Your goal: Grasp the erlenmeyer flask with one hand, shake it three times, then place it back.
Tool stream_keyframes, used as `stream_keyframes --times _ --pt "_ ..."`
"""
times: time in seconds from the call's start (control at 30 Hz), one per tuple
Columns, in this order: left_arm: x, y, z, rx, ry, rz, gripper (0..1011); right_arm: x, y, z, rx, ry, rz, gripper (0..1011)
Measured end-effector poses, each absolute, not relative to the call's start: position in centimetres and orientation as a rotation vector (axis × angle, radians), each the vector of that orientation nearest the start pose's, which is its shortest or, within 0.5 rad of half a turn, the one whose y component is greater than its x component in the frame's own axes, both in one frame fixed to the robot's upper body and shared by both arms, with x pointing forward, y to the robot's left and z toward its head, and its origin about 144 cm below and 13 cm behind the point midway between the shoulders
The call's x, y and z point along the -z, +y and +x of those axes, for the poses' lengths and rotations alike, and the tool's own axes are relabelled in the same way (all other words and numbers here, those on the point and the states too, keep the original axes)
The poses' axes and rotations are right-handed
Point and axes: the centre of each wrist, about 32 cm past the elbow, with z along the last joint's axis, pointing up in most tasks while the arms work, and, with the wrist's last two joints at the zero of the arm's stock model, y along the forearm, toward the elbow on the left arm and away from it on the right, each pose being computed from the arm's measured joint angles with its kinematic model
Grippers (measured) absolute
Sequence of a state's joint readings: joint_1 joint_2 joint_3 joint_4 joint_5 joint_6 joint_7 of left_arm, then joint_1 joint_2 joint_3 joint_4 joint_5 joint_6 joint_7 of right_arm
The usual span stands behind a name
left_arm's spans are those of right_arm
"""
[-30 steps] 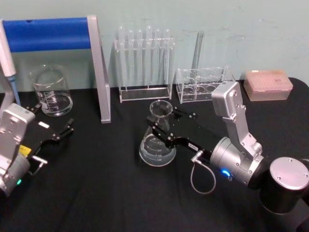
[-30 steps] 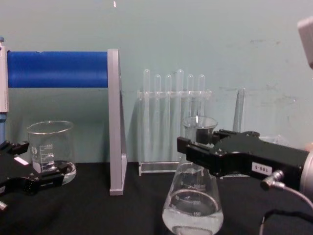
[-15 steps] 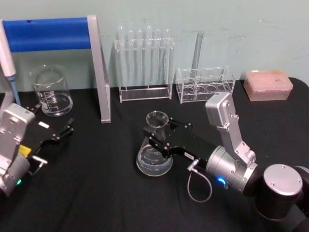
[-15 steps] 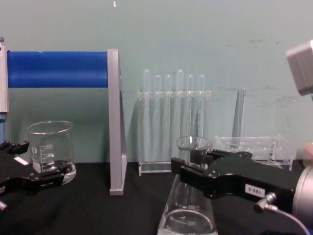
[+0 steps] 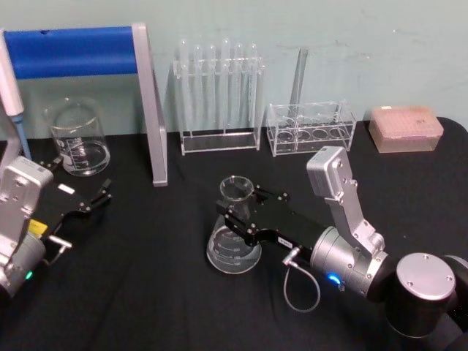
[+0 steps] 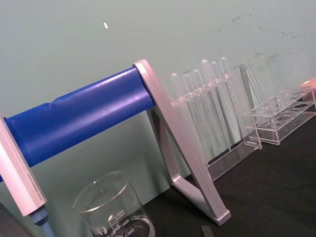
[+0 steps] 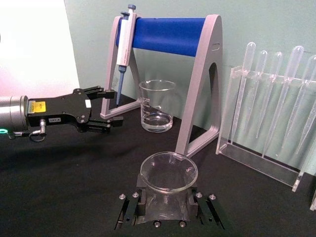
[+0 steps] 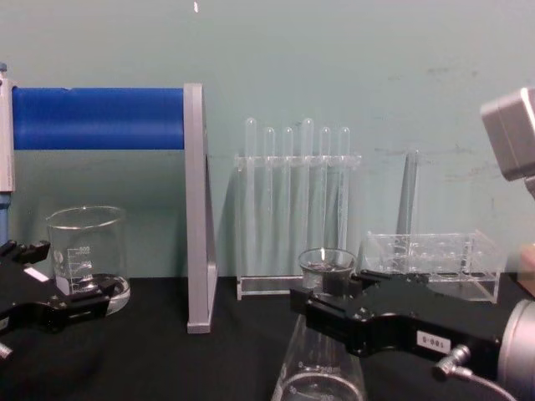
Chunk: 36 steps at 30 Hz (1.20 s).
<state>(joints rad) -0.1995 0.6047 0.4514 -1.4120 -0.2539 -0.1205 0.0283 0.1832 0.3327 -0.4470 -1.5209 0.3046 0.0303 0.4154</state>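
Note:
The erlenmeyer flask (image 5: 232, 248) is clear glass with a little liquid in its wide base, upright at the middle of the black table (image 5: 161, 292). My right gripper (image 5: 237, 213) reaches in from the right and is shut on its neck just below the flared rim. In the chest view the flask (image 8: 320, 378) sits low with the gripper (image 8: 328, 306) across its neck. The right wrist view looks down on the flask's rim (image 7: 169, 170), with the gripper (image 7: 167, 206) clamped around the neck below it. I cannot tell whether the base touches the table. My left gripper (image 5: 82, 205) rests open at the far left.
A glass beaker (image 5: 77, 139) stands at the back left under a blue-barred pipette stand (image 5: 150, 110). A test tube rack (image 5: 219, 99), a clear tube holder (image 5: 311, 128) and a pink tip box (image 5: 406, 128) line the back wall.
My right gripper has carried the flask toward me and downward, a little to the left; its rim sits lower in the chest view. The left arm has not moved.

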Motion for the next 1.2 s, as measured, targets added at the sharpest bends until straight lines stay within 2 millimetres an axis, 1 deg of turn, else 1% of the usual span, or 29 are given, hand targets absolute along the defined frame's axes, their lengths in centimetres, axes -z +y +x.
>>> stream_keyframes --times 1.07,1.13,1.2 --pt "-113.98 30.97 48.86 -1.248 -0.285 0.305 1001 -115.43 -19.55 48.29 0.755 -0.001 -0.104 449" --pt "-113.98 30.97 48.86 -1.248 -0.285 0.304 1001 -115.44 -19.55 48.29 0.755 -0.001 -0.104 472" --pt "-113.98 30.97 48.86 -1.248 -0.285 0.304 1001 -115.45 -19.55 48.29 0.755 -0.001 -0.104 533"
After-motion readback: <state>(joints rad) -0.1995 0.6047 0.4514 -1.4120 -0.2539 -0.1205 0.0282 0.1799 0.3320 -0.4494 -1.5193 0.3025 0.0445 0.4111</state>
